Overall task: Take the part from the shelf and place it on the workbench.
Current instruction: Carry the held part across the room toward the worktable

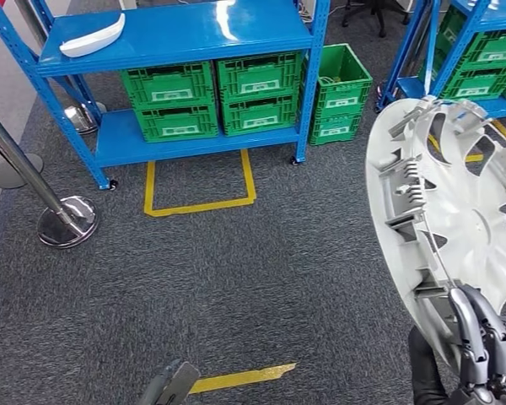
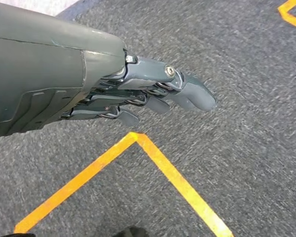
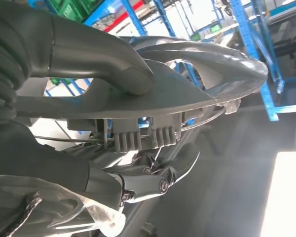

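A large silver wheel cover point(image 1: 454, 211), the part, is held up at the right of the head view with its ribbed inner side facing me. My right hand point(image 1: 486, 350) grips its lower rim. In the right wrist view the thumb point(image 3: 101, 64) lies over one face of the wheel cover point(image 3: 199, 84) and the fingers point(image 3: 154, 180) press the clipped back. My left hand point(image 2: 154, 91) hangs over the carpet with its fingers stretched out and nothing in it; its arm tip shows at the bottom of the head view point(image 1: 171, 384).
A blue shelf point(image 1: 174, 38) stands ahead with green crates point(image 1: 212, 97) and a white part point(image 1: 91, 40) on top. Another green crate point(image 1: 340, 93) sits on the floor beside it. A second blue rack point(image 1: 480, 51) is at right. Chrome stanchion bases point(image 1: 66, 221) stand left. Yellow tape point(image 1: 199, 202) marks the carpet.
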You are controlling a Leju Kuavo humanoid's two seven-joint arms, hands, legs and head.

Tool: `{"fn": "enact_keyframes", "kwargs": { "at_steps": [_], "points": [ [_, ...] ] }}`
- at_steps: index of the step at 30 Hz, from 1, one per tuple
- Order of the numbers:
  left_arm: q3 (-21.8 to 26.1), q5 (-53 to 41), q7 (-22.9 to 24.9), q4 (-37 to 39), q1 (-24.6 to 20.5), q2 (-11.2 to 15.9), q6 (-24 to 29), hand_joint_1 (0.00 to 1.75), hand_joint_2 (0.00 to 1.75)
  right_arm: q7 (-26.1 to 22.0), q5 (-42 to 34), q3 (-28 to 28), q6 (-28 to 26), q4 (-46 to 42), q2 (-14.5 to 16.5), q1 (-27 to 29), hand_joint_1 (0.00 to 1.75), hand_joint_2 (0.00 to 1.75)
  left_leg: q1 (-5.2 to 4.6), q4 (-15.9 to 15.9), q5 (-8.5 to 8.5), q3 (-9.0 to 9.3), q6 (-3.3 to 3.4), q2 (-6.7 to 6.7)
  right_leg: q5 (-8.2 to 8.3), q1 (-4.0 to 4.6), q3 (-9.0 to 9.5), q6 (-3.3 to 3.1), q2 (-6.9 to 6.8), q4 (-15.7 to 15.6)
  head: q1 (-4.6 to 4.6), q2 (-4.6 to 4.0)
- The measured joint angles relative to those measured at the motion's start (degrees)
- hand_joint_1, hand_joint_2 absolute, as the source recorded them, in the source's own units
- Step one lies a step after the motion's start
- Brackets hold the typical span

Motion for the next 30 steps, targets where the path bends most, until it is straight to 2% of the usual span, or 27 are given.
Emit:
{"fn": "enact_keyframes", "kwargs": {
  "at_steps": [1,2,5,6,7,8,9,10,11,12,15,17,18,20,21,22,23,25,26,27,28,30],
  "points": [
    [0.01,0.27,-0.06,0.00,0.00,0.15,-0.19,0.00,1.75,-0.25,0.00,-0.01,0.00,0.03,0.01,-0.16,1.75,1.75,0.07,-0.25,0.27,-0.01,0.30,0.22,-0.64,-0.04,-0.46,0.25,-0.32,0.79,0.04,-0.01],
    [0.03,0.48,-0.10,0.00,-0.02,0.31,-0.33,0.00,1.75,-0.42,-0.01,-0.01,0.00,0.09,0.01,-0.39,1.75,1.75,0.14,-0.49,0.50,-0.02,0.55,0.49,-1.95,-0.06,-1.42,0.45,-0.75,2.78,0.11,-0.01],
    [0.08,0.70,-0.18,0.00,0.12,0.77,-0.49,0.00,1.75,-0.63,-0.02,-0.01,0.00,0.26,0.01,-0.80,1.75,1.75,-0.09,-0.48,0.68,-0.33,0.92,1.39,-7.39,-0.16,-6.26,0.97,-1.70,13.74,0.16,0.00],
    [0.09,0.74,-0.19,0.00,0.22,0.90,-0.53,0.00,1.75,-0.66,-0.01,-0.01,0.00,0.33,0.01,-0.85,1.75,1.75,-0.20,-0.45,0.70,-0.40,0.95,1.72,-8.00,-0.17,-7.14,1.08,-1.74,16.02,0.14,0.00],
    [0.10,0.79,-0.20,0.00,0.28,1.02,-0.57,0.00,1.75,-0.69,0.00,-0.01,0.00,0.44,0.01,-0.91,1.75,1.75,-0.29,-0.41,0.71,-0.43,0.96,2.01,-7.58,-0.17,-7.01,1.13,-1.79,16.24,0.14,0.00],
    [0.12,0.82,-0.20,0.00,0.32,1.11,-0.63,0.00,1.75,-0.72,0.01,-0.01,0.00,0.55,0.01,-1.02,1.75,1.75,-0.35,-0.33,0.69,-0.42,0.92,2.27,-6.13,-0.17,-5.65,1.10,-1.93,14.04,0.13,0.00],
    [0.13,0.85,-0.20,0.00,0.33,1.21,-0.70,0.00,1.75,-0.72,0.01,-0.01,0.00,0.64,0.01,-1.18,1.75,1.75,-0.38,-0.21,0.63,-0.38,0.83,2.49,-4.21,-0.18,-3.38,1.04,-2.28,10.04,0.14,0.01],
    [0.14,0.88,-0.19,0.00,0.33,1.34,-0.76,0.00,1.75,-0.69,0.02,0.00,0.00,0.75,0.01,-1.44,1.75,1.75,-0.51,-0.06,0.52,-0.40,0.64,2.70,-2.97,-0.09,-1.14,0.94,-2.88,5.99,0.15,0.01],
    [0.14,0.91,-0.19,0.00,0.33,1.48,-0.83,0.00,1.75,-0.65,0.02,0.02,0.00,0.85,0.01,-1.72,1.75,1.75,-0.66,0.18,0.42,-0.50,0.42,2.86,-2.10,-0.02,0.67,0.67,-3.32,2.73,0.15,0.01],
    [0.14,0.93,-0.16,0.00,0.36,1.66,-0.87,0.00,1.75,-0.58,0.02,0.04,0.00,0.96,0.01,-1.98,1.75,1.75,-0.80,0.38,0.38,-0.64,0.19,3.02,-1.86,0.06,1.64,0.41,-3.64,0.87,0.15,0.01],
    [0.14,0.97,0.04,0.00,0.51,2.17,-0.92,0.00,1.75,-0.28,0.02,0.08,0.00,1.23,0.04,-2.44,1.75,1.75,-0.88,0.81,0.25,-0.92,-0.38,3.35,-1.77,0.10,1.69,-0.45,-3.27,0.31,0.17,0.02],
    [0.14,0.98,0.13,0.00,0.55,2.43,-0.98,0.00,1.75,-0.15,0.02,0.10,0.00,1.29,0.10,-2.88,1.75,1.75,-0.64,3.05,-1.60,-1.79,-0.98,2.56,-1.51,-0.04,1.59,-1.05,-2.91,0.20,0.05,0.01],
    [0.14,1.01,0.14,0.00,0.56,2.56,-1.05,0.00,1.75,-0.15,0.03,0.11,0.00,1.31,0.14,-3.13,1.75,1.75,-0.50,5.63,-3.30,-2.88,-1.31,2.02,-1.41,-0.09,1.51,-1.31,-2.73,0.16,-0.02,0.01],
    [0.14,1.11,0.16,0.00,0.72,2.86,-1.29,0.00,1.75,-0.24,0.03,0.16,0.00,1.45,0.20,-3.63,1.75,1.75,-0.30,13.40,-7.12,-6.32,-1.69,1.46,-1.28,-0.06,1.22,-1.62,-2.22,0.18,-0.09,0.00],
    [0.14,1.18,0.18,0.00,0.84,3.01,-1.43,0.00,1.75,-0.32,0.03,0.18,0.00,1.56,0.22,-3.83,1.75,1.75,-0.26,16.39,-8.09,-7.67,-1.75,1.42,-1.23,-0.04,1.11,-1.68,-1.92,0.19,-0.10,0.00],
    [0.15,1.24,0.20,0.00,0.96,3.14,-1.53,0.00,1.75,-0.42,0.03,0.20,0.00,1.67,0.24,-4.01,1.75,1.75,-0.24,17.74,-7.99,-8.27,-1.72,1.40,-1.20,-0.03,1.06,-1.72,-1.57,0.20,-0.11,0.00],
    [0.15,1.27,0.22,0.00,1.04,3.25,-1.58,0.00,1.75,-0.51,0.03,0.23,0.00,1.75,0.26,-4.15,1.75,1.75,-0.23,16.66,-6.67,-7.75,-1.60,1.34,-1.18,-0.02,1.09,-1.72,-1.19,0.21,-0.11,0.00],
    [0.15,1.32,0.24,0.00,1.07,3.46,-1.67,0.00,1.75,-0.72,0.03,0.31,0.00,1.90,0.33,-4.51,1.75,1.75,-0.24,9.39,-2.18,-4.31,-1.08,0.45,-1.15,-0.03,1.27,-1.68,-0.45,0.20,-0.11,0.00],
    [0.14,1.32,0.24,0.00,1.06,3.57,-1.73,0.00,1.75,-0.88,0.03,0.37,0.00,1.98,0.45,-4.73,1.75,1.75,-0.24,5.67,-0.55,-2.60,-0.78,-0.29,-1.13,0.03,1.27,-1.60,-0.09,0.25,-0.08,0.00],
    [0.14,1.33,0.24,0.00,1.05,3.67,-1.81,0.00,1.75,-1.08,0.03,0.43,0.00,2.04,0.60,-4.93,1.75,1.75,-0.26,2.84,0.28,-1.33,-0.52,-0.92,-1.05,0.06,1.12,-1.42,0.22,0.30,-0.10,0.00],
    [0.14,1.33,0.24,0.00,1.05,3.74,-1.90,0.00,1.75,-1.31,0.03,0.48,0.00,2.10,0.78,-5.08,1.75,1.75,-0.29,1.44,0.34,-0.81,-0.35,-1.29,-0.91,0.07,0.85,-1.17,0.49,0.34,-0.08,0.01],
    [0.15,1.38,0.24,0.00,1.09,3.79,-1.98,0.00,1.75,-1.67,0.03,0.53,0.00,2.14,1.13,-5.21,1.75,1.75,-0.27,0.56,0.14,-0.69,-0.09,-0.97,-0.58,0.04,0.37,-0.49,0.90,0.29,-0.08,0.01]
  ]
}}
